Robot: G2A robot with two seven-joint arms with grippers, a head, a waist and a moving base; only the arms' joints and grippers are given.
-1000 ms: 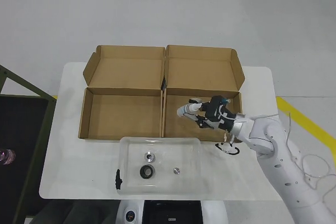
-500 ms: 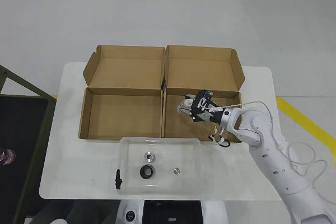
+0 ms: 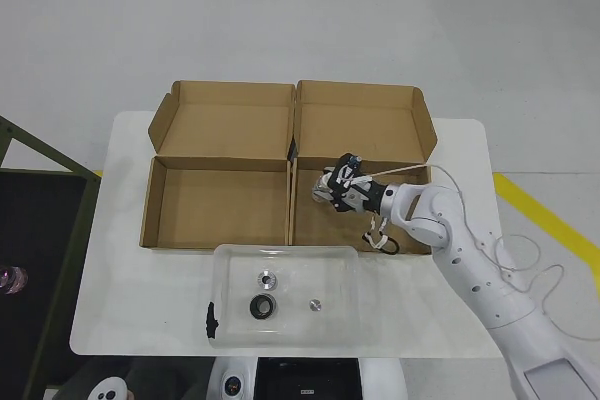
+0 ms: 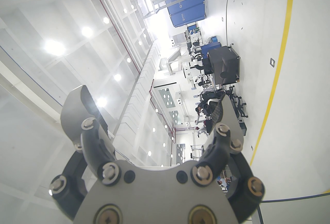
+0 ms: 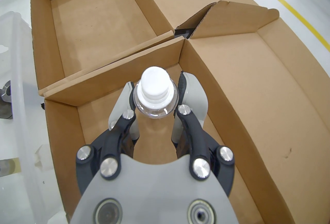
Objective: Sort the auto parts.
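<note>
Clear white-capped part (image 5: 154,81) clasped in right pincer (image 5: 156,96), over cardboard box (image 5: 257,96), left pincer (image 4: 150,100) spread

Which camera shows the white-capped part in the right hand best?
The right wrist view: the white-capped part sits close up, gripped in the right hand. The top view shows it small, over a cardboard box; the left wrist view faces away.

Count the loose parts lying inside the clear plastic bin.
3. A silver round part lies nearest the boxes, a black ring close beside it, a small silver disc apart from both. A dark piece at the rim of the bin is too unclear to count.
</note>
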